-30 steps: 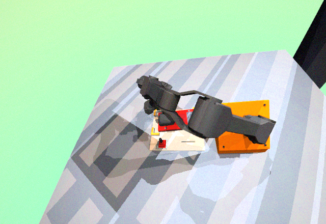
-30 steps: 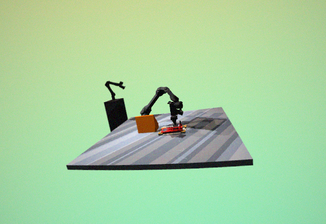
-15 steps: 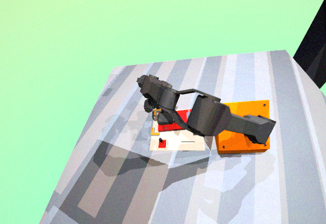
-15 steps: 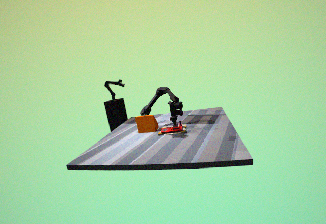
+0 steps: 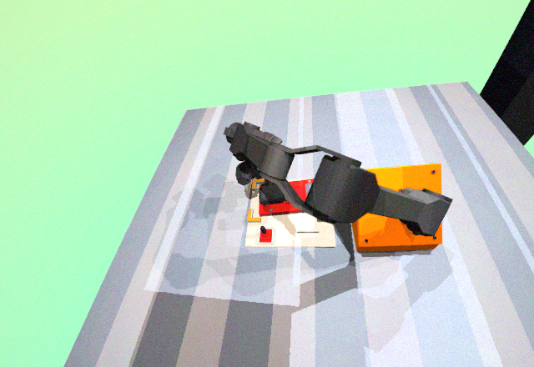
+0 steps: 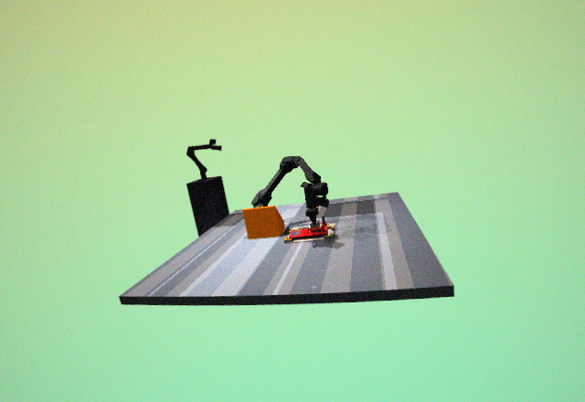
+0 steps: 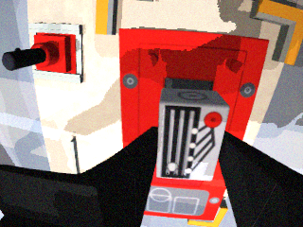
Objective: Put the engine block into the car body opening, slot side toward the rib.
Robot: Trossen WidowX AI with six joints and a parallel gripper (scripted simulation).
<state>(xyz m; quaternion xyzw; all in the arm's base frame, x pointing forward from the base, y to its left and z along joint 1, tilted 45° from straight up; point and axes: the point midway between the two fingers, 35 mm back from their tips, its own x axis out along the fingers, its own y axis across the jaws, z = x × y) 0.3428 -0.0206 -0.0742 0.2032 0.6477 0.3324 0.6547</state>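
Observation:
My gripper (image 5: pixel 272 193) (image 6: pixel 313 222) (image 7: pixel 187 135) is shut on the grey engine block (image 7: pixel 180 99), holding it by its sides. In the wrist view its striped face with a red disc faces the camera. The red car body (image 5: pixel 297 191) (image 6: pixel 301 234) (image 7: pixel 133 57) lies under the gripper. A dark part of its opening (image 7: pixel 176 83) shows just past the block's far edge. The block hides the rest of the opening, so I cannot tell whether its lower end is inside. The slot side and the rib cannot be made out.
The car body lies on a cream board (image 5: pixel 321 241) (image 7: pixel 97 101) with yellow corner brackets (image 5: pixel 254 219) (image 7: pixel 100 16). A red switch with a black lever (image 5: pixel 265 235) (image 7: pixel 57 53) stands beside it. A big orange box (image 5: pixel 366 229) (image 6: pixel 261 222) is near the arm's base. A black pedestal (image 6: pixel 207 204) stands beyond the table.

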